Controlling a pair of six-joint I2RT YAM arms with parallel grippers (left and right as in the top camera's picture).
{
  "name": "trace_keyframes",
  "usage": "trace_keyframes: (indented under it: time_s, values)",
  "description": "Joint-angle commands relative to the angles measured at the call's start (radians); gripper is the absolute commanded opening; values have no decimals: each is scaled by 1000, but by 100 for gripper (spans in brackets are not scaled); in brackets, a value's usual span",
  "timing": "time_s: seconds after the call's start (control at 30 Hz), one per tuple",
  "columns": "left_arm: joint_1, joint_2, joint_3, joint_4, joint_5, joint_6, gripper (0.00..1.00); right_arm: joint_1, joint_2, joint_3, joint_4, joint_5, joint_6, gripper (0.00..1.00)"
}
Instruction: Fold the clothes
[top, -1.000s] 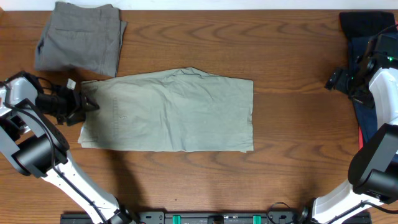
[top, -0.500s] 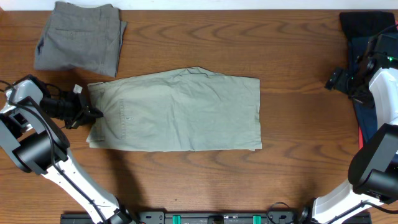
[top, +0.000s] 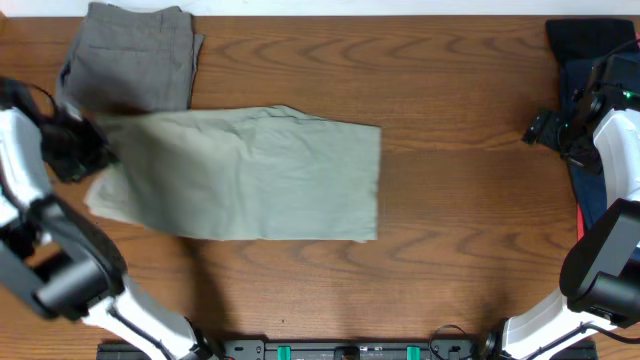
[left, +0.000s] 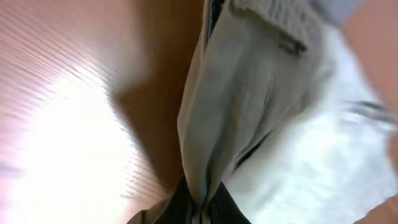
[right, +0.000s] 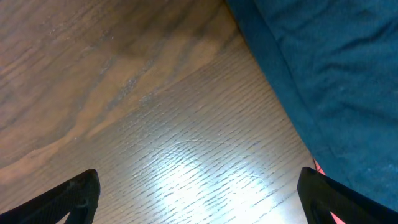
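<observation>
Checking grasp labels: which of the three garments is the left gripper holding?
The pale khaki-green shorts mid-table, left edge pinched in the left gripper; the grey-brown shorts lie folded top left, the navy garment far right.

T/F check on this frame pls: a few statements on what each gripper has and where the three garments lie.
1. The left gripper is shut on the khaki shorts. True.
2. The right gripper is holding the navy garment. False: it is open and empty over bare table beside that garment.
3. The grey shorts lie folded near the table's far left corner. True.
4. The khaki shorts lie over the navy garment. False: they are apart, with bare wood between them.
</observation>
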Motion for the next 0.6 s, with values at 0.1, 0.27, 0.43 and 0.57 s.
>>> trace_keyframes:
  time_s: [0.1, 0.27, 0.43, 0.57]
  values:
    - [-106, -217, 47, -8, -28, -43, 6, -5, -13, 10, 0, 10, -11, 99]
    - [-242, -315, 47, -27, -32, -66, 6, -5, -13, 10, 0, 10, -11, 99]
    - [-401, -341, 46, -58, -32, -111, 6, -5, -13, 10, 0, 10, -11, 99]
    - [-519, -328, 33, -59, -32, -145, 6, -5, -13, 10, 0, 10, -11, 99]
